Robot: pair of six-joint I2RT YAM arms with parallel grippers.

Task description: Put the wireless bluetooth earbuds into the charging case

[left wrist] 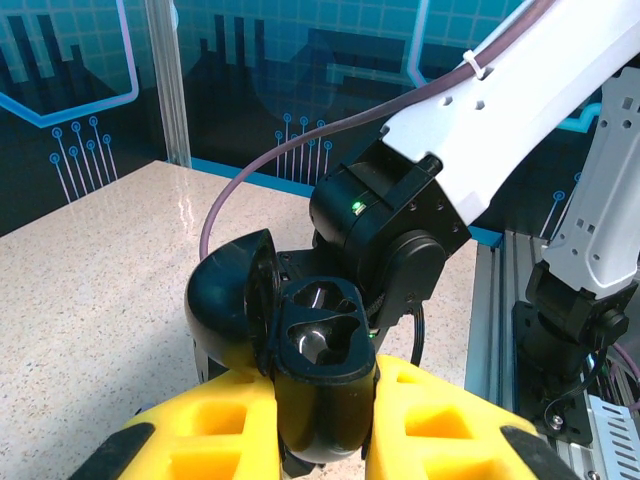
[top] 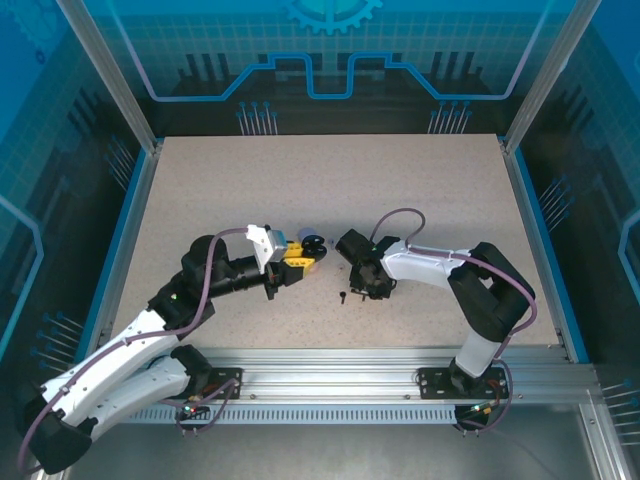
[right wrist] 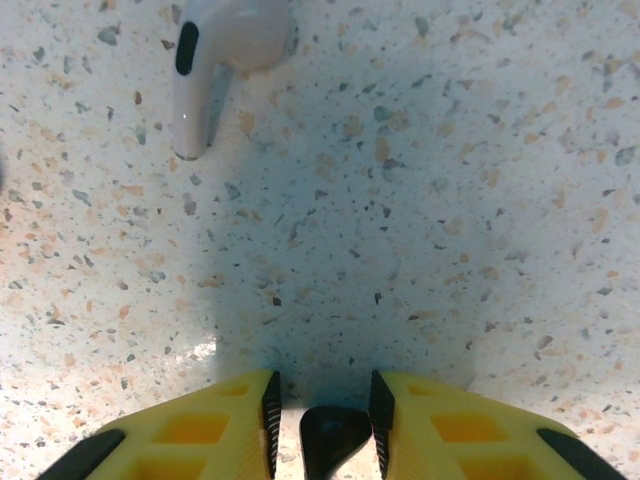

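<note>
My left gripper (top: 297, 257) is shut on a black charging case (left wrist: 315, 340), held between yellow fingers (left wrist: 440, 420). The case's lid (left wrist: 225, 310) is swung open to the left, and both sockets look empty. The case (top: 310, 243) sits left of the right gripper (top: 368, 285), which points down at the table. In the right wrist view a black earbud (right wrist: 332, 440) sits between the right gripper's (right wrist: 322, 400) pads, touching the right pad. A pale earbud (right wrist: 215, 60) lies on the table ahead at upper left. Another small black earbud (top: 343, 296) lies on the table beside the right gripper.
The right arm's black wrist (left wrist: 400, 220) hangs just behind the open case. The speckled tabletop (top: 330, 180) stretches away behind both grippers. Aluminium rails (top: 330, 365) run along the near edge.
</note>
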